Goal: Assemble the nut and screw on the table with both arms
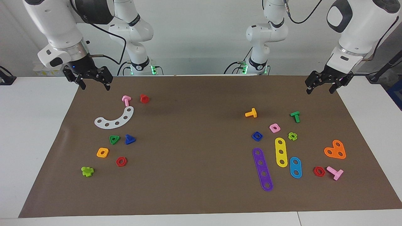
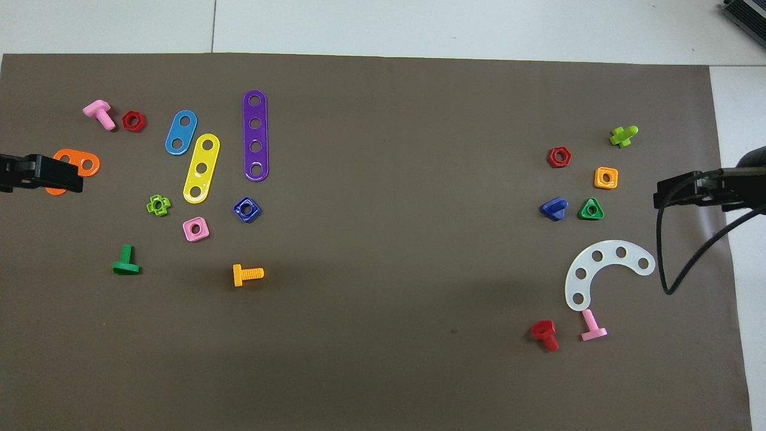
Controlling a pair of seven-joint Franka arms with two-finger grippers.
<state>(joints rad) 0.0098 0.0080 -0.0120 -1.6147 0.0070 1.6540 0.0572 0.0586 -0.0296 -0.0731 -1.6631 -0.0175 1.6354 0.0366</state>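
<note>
The blue nut (image 1: 257, 136) (image 2: 247, 209) lies flat on the brown mat (image 1: 194, 157) toward the left arm's end, beside a pink square nut (image 1: 274, 127). The dark blue screw (image 1: 129, 139) (image 2: 554, 208) lies toward the right arm's end, beside a green triangular nut (image 1: 114, 139). My right gripper (image 1: 95, 87) (image 2: 676, 194) hangs open and empty over the mat's edge at its own end, apart from the screw. My left gripper (image 1: 319, 91) (image 2: 60, 175) hangs open and empty over the mat at its end, apart from the nut.
Near the screw lie a white curved strip (image 1: 114, 119), pink and red bolts, orange-yellow and red nuts and a lime piece. Near the nut lie purple (image 1: 263, 169), yellow and blue strips, an orange heart plate (image 1: 335, 150), and orange, green and pink bolts.
</note>
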